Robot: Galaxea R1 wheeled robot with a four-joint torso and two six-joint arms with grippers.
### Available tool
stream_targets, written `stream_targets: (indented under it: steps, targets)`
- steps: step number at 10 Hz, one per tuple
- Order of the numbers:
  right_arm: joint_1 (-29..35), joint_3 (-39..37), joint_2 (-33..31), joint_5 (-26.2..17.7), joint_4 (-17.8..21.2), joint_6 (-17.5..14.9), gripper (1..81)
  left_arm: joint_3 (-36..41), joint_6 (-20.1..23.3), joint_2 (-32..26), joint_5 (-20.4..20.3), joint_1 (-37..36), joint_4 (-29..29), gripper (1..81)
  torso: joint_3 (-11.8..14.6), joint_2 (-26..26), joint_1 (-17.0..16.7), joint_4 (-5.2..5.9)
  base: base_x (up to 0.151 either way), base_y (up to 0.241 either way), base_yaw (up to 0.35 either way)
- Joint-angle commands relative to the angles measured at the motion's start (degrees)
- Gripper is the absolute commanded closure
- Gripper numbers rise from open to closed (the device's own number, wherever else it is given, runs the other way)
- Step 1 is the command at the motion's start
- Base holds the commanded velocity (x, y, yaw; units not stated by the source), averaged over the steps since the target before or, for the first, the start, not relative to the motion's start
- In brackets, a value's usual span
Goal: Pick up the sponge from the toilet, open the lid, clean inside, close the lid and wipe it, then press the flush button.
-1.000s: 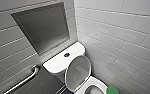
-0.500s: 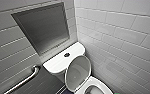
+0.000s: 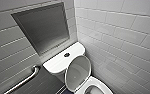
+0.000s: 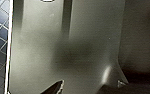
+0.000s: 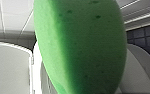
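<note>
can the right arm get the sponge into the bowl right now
Probably yes: the lid stands raised, leaving the bowl open, and the sponge hangs before the right wrist camera with the toilet just behind.

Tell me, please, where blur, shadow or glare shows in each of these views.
Head view: wide-angle lens skews the wall tiles, and the raised lid carries a soft sheen; left wrist view: a diffuse shadow crosses the grey panel, with one glare spot; right wrist view: the sponge looms close, soft-edged, darker on one side.

Soft even light on the wall tiles point(image 3: 121, 32) — the sponge point(image 5: 78, 47) shaded down one side.
</note>
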Motion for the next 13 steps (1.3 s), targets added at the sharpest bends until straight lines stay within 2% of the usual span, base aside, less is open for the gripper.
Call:
stream_targets:
  steps: [1,3,7,13]
  targets:
    - [10.95,8.93,-7.62,-9.94,-3.93,-0.23,81.1,-0.21,-0.09,-0.37,3.34,-0.13,0.61,1.0,0.0,0.0,0.0,0.0,0.0,0.0,0.0]
    - [18.08,8.86,-5.7,-18.35,-4.29,-0.23,81.1,-0.21,-0.09,-0.28,3.34,-0.13,0.61,1.0,0.0,0.0,0.0,0.0,0.0,0.0,0.0]
    - [27.76,3.94,1.94,-27.48,-4.81,-0.23,81.1,-0.47,-0.09,-0.28,3.34,-0.13,0.61,1.0,0.0,0.0,0.0,0.0,0.0,0.0,0.0]
    - [35.32,-10.37,17.49,-34.26,-6.04,-0.23,81.1,-0.92,-0.17,-0.46,3.34,-0.13,0.43,1.0,0.0,0.0,0.0,0.0,0.0,0.0,0.0]
